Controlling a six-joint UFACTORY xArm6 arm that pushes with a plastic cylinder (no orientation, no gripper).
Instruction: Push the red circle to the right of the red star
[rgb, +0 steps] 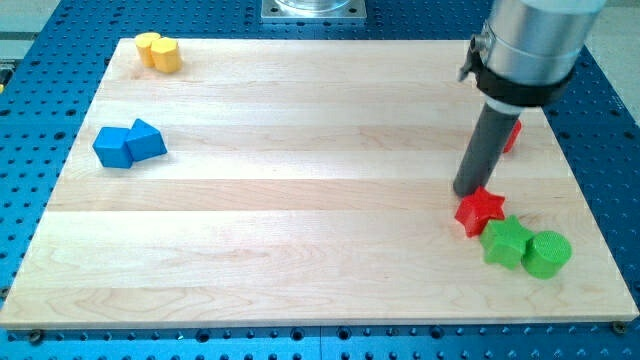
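The red star (479, 211) lies at the view's lower right on the wooden board (300, 200). The red circle (512, 135) sits above it near the board's right edge, mostly hidden behind my rod, with only a red sliver showing. My tip (467, 191) rests just above and slightly left of the red star, touching or nearly touching its upper edge. The red circle is up and to the right of my tip.
A green star (505, 243) and a green cylinder (547, 253) sit just below and right of the red star. A blue block pair (129, 144) lies at the left. A yellow block (158, 51) is at the top left corner.
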